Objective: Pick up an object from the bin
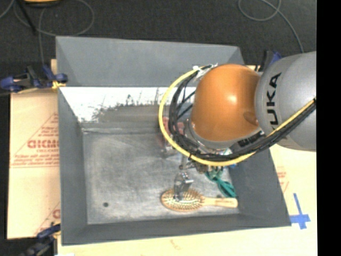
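The pincer (pixel 184 187) hangs directly above the oval head of a wooden hairbrush (pixel 198 201), its tip right at the bristles. Whether it is open or closed cannot be told. The hairbrush lies flat, its pale handle pointing away from the head toward the arm's side. Just beyond the handle, partly under the arm, sits a green object (pixel 227 187) of unclear kind. Above the hairbrush, the arm's orange cover (pixel 226 103) and looped yellow cables (pixel 169 97) hang over the bin. On the hairbrush's other side the grey bin (pixel 120 164) shows bare floor.
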Motion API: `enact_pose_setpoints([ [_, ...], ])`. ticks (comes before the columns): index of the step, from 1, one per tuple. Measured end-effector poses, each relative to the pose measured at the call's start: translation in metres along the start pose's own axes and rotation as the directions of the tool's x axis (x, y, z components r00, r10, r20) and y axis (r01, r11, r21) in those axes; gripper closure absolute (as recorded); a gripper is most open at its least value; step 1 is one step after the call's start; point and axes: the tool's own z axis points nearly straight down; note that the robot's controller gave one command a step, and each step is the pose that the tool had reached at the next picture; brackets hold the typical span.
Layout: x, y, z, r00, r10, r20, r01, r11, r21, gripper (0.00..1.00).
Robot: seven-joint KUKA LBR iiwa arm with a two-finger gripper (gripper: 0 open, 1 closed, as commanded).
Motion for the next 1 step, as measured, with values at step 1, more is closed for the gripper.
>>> enact_pose_setpoints([
  [1, -0.0018, -0.0374, 0.1449, 0.983, -0.185, 0.006, 0.185, 0.983, -0.003, 1.00],
])
